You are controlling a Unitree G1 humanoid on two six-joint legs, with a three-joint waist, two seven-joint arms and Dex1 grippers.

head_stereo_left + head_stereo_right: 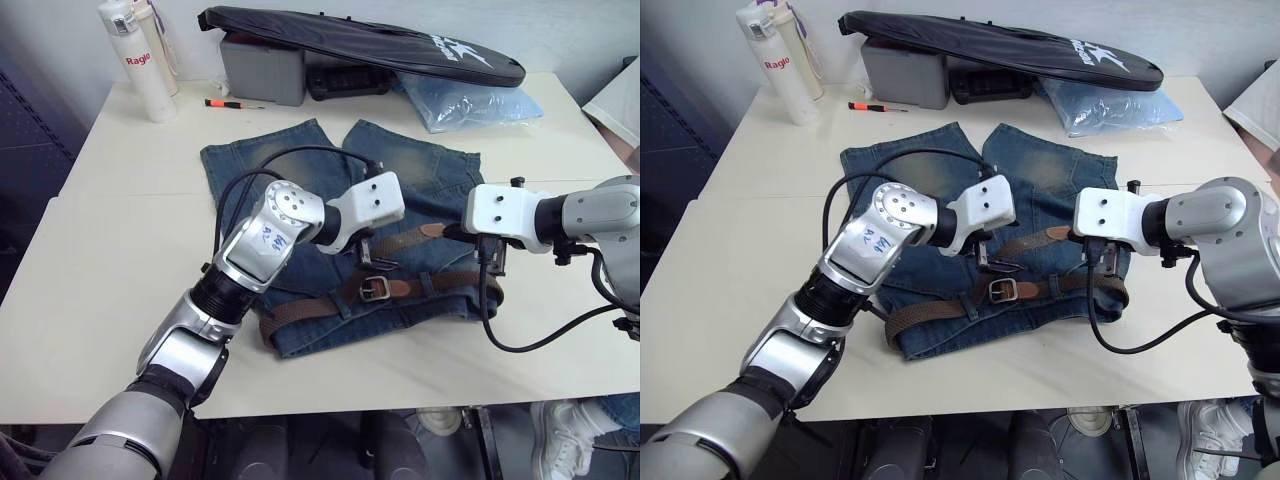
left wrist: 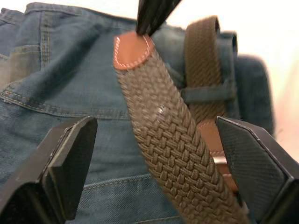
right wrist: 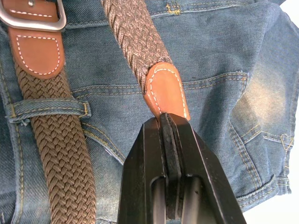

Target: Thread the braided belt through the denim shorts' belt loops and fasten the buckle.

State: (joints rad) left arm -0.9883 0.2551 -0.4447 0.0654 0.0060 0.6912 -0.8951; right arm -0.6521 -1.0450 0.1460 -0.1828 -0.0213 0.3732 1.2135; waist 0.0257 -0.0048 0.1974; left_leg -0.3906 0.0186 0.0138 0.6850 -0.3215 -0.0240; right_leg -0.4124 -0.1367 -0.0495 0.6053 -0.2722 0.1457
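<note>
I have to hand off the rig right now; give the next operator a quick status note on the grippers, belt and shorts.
Right gripper: shut on the braided belt's tan leather tip.
Left gripper: open, fingers either side of the braided belt, not gripping.
Denim shorts lie flat on the table.
Done: belt runs along the waistband, under a belt loop.
Left: put the strap through the buckle, seat the prong, tuck the free end.
</note>
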